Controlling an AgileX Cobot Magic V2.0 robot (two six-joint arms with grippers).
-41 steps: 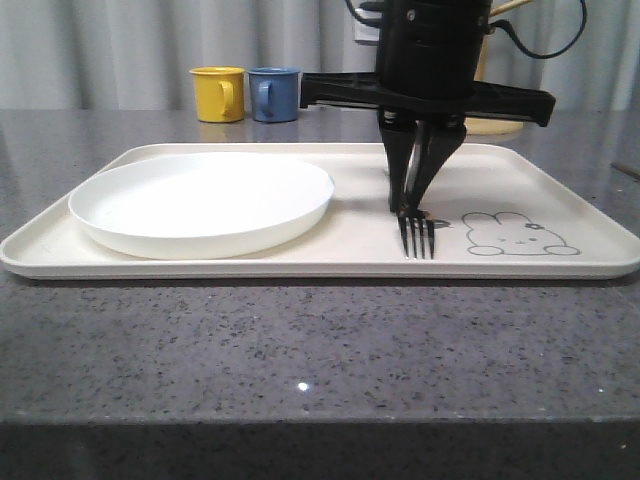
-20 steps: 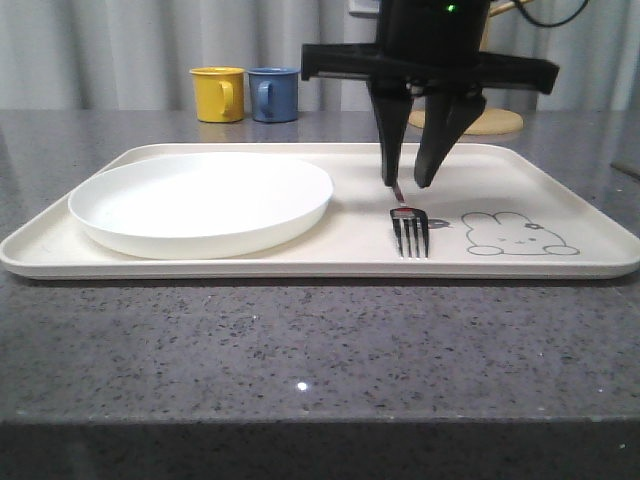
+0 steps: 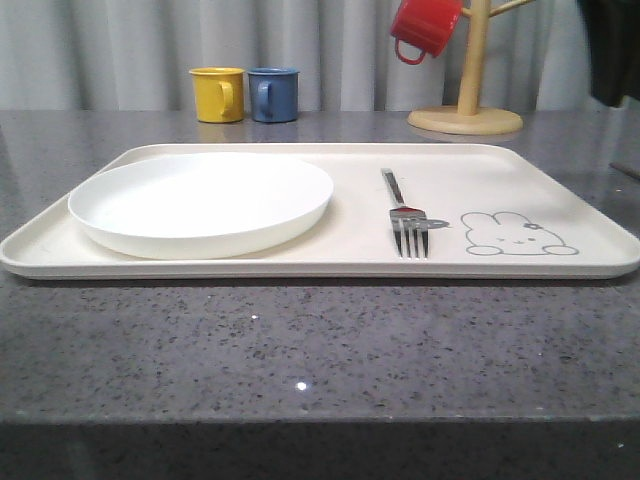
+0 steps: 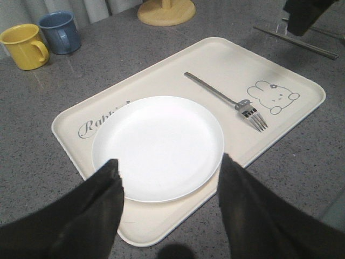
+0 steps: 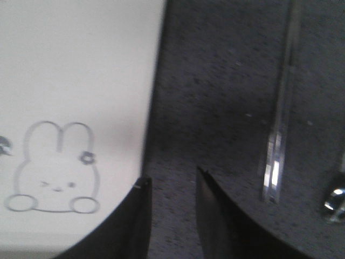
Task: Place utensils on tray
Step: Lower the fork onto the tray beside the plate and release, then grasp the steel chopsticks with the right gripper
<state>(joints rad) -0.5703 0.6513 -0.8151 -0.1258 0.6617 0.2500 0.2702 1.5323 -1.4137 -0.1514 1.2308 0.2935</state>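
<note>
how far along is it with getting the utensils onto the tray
About a third done. The fork lies on the tray between the plate and the rabbit drawing. Nothing is in hand: the right gripper is open over the counter by the tray's edge. The knife and spoon are off the tray.
</note>
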